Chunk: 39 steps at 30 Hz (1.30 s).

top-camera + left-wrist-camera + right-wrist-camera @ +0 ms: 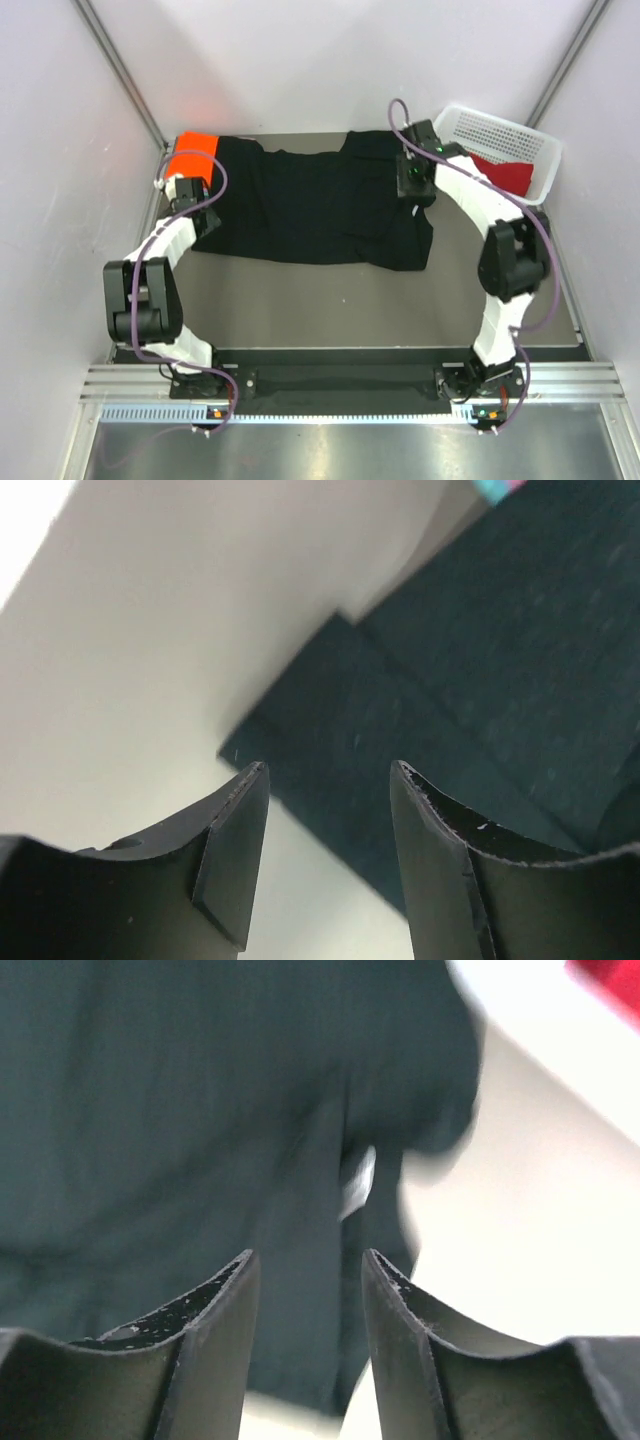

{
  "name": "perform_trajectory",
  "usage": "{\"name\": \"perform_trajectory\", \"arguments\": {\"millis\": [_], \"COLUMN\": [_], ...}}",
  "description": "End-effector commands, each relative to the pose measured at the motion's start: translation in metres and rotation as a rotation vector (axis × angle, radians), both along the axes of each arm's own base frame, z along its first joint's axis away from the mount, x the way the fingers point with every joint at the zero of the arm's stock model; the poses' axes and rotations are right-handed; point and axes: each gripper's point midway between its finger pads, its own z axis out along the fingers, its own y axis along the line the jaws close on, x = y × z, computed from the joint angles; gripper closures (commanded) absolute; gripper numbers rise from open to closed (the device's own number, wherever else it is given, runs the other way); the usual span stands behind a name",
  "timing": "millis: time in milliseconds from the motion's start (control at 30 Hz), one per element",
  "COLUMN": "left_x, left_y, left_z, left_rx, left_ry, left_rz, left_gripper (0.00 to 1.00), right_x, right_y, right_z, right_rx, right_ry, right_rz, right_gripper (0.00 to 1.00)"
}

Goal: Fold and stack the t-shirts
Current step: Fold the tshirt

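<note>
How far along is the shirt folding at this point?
Partway. Done: the orange shirt is folded on the stack at the far-left corner; the black shirt lies spread on the table, not yet folded. In hand: nothing; the left gripper and right gripper hover open over its ends. Left: folding it, then the red shirt in the basket.

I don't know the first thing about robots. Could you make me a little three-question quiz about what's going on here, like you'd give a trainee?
1. True or false: the black t-shirt lies spread out on the table.
2. What lies in the white basket?
A) a dark red t-shirt
B) a pair of shoes
C) nothing
3. In a few words: are the left gripper and the right gripper holding any cloth?

Key:
1. True.
2. A.
3. No. Both are open, with nothing between their fingers.
</note>
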Motion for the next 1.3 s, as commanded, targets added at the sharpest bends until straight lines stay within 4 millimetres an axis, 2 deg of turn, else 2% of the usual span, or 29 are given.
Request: {"name": "perform_trajectory", "arguments": {"millis": [0,33,100,133,167,200,233,300,533,733,867,967,1100,1267], "left_x": [0.003,0.002,-0.001,0.000,-0.001,-0.002,-0.003,-0.004,-0.012,-0.014,-0.012,-0.010,-0.011,-0.016], "left_y": [-0.008,-0.008,-0.011,-0.014,-0.015,-0.015,-0.014,-0.014,-0.006,0.004,0.016,0.016,0.016,0.021], "left_z": [0.017,0.013,0.000,-0.004,-0.010,-0.013,-0.014,-0.015,-0.030,-0.044,-0.044,-0.046,-0.049,-0.049], "left_rx": [-0.070,-0.088,-0.113,-0.131,-0.140,-0.148,-0.153,-0.154,-0.152,-0.181,-0.172,-0.176,-0.184,-0.159], "left_ry": [-0.130,-0.135,-0.101,-0.092,-0.077,-0.073,-0.070,-0.062,-0.046,-0.035,-0.039,-0.038,-0.031,-0.027], "left_rz": [0.046,0.074,0.083,0.087,0.094,0.103,0.115,0.121,0.154,0.183,0.212,0.216,0.224,0.248], "left_gripper": [0.43,0.43,0.43,0.43,0.43,0.43,0.43,0.43,0.41,0.41,0.42,0.43,0.45,0.45], "right_x": [-0.060,-0.081,-0.098,-0.118,-0.121,-0.126,-0.144,-0.153,-0.156,-0.156,-0.150,-0.149,-0.160,-0.167], "right_y": [0.010,0.004,0.012,0.011,0.021,0.022,0.019,0.017,0.015,-0.003,-0.006,-0.012,-0.016,-0.025], "right_z": [0.024,0.012,0.002,-0.014,-0.016,-0.023,-0.038,-0.055,-0.079,-0.089,-0.095,-0.104,-0.117,-0.118], "right_rx": [0.247,0.256,0.375,0.403,0.473,0.518,0.526,0.559,0.574,0.510,0.504,0.472,0.434,0.412], "right_ry": [0.067,0.109,0.155,0.195,0.192,0.201,0.225,0.225,0.224,0.183,0.154,0.161,0.208,0.194], "right_rz": [-0.196,-0.249,-0.353,-0.383,-0.385,-0.452,-0.487,-0.548,-0.587,-0.661,-0.675,-0.686,-0.702,-0.726], "right_gripper": [0.53,0.53,0.53,0.54,0.55,0.55,0.55,0.55,0.54,0.52,0.52,0.52,0.53,0.53]}}
